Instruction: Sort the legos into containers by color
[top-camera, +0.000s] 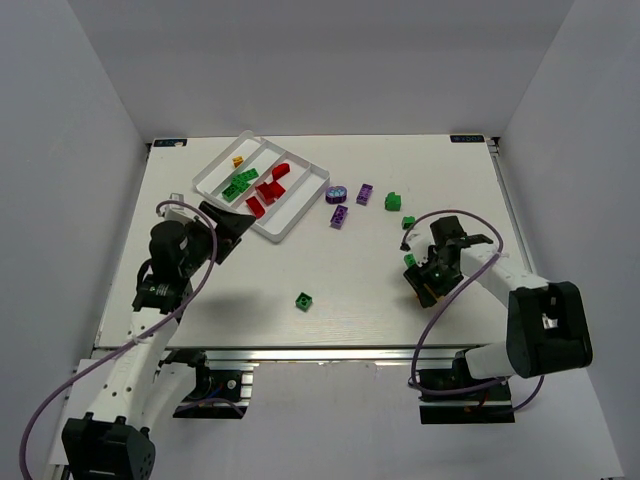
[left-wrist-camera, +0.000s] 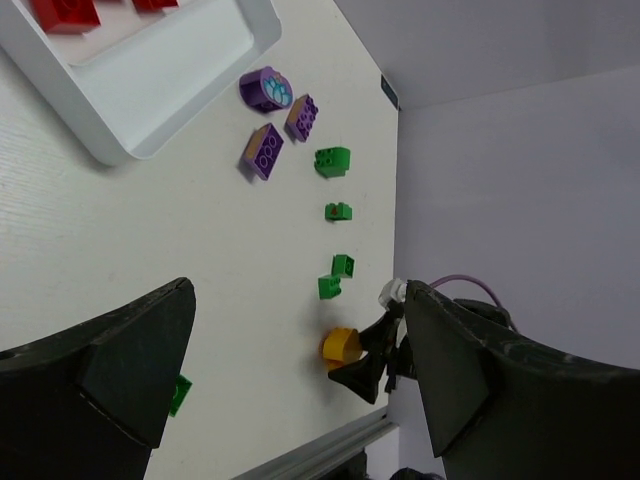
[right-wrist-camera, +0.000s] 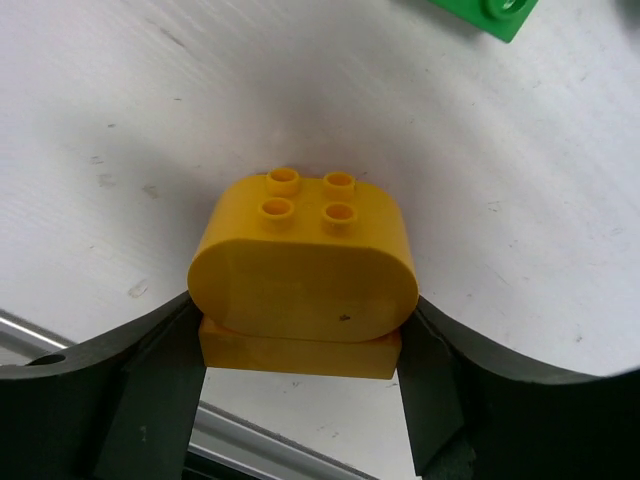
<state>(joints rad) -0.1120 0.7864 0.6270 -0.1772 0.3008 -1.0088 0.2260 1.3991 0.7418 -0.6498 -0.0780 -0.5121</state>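
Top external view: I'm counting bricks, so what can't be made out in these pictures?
- Top view: the right gripper mostly hides the yellow brick; the wrist views show it.
- Left wrist: the frame edge cuts off the tray; a left-gripper finger covers most of one green brick.
- Right wrist: the top edge cuts another green brick.
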